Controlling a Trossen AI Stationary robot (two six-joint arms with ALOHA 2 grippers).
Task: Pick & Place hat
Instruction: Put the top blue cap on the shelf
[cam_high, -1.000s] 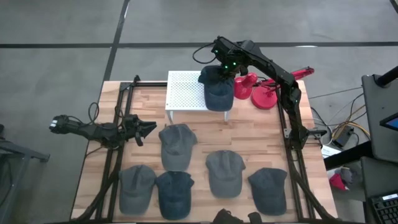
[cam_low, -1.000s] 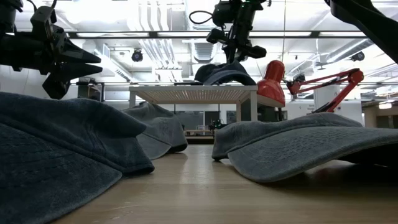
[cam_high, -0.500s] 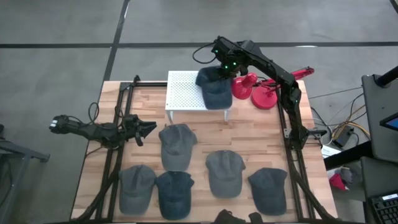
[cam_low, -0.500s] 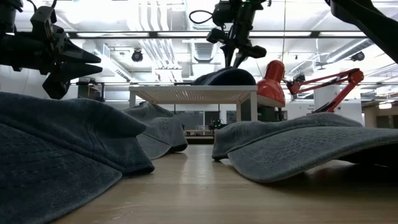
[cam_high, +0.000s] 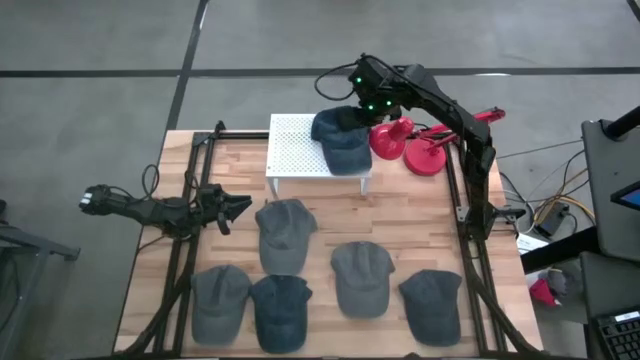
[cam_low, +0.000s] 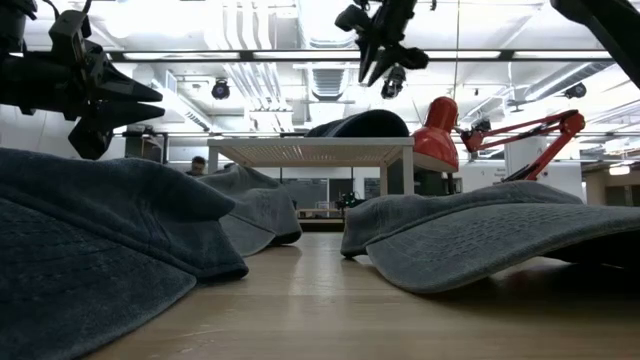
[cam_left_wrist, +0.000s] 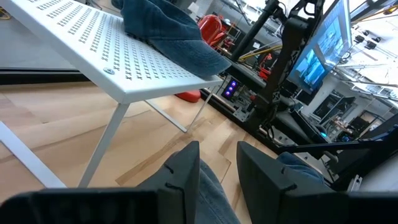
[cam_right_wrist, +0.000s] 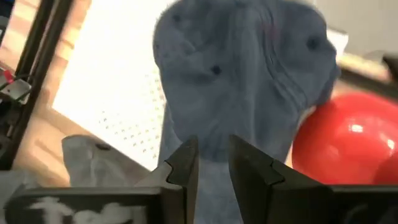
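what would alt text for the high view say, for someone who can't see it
Overhead view of a wooden table: the right gripper hovers open just above a dark blue cap lying on a white perforated stand, beside a red desk lamp. Five more caps lie nearer the front, and the left gripper waits at the left side.

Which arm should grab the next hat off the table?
Probably left. The left gripper hovers open beside the nearest table hat, while the right gripper is above the hat on the white rack at the far side.
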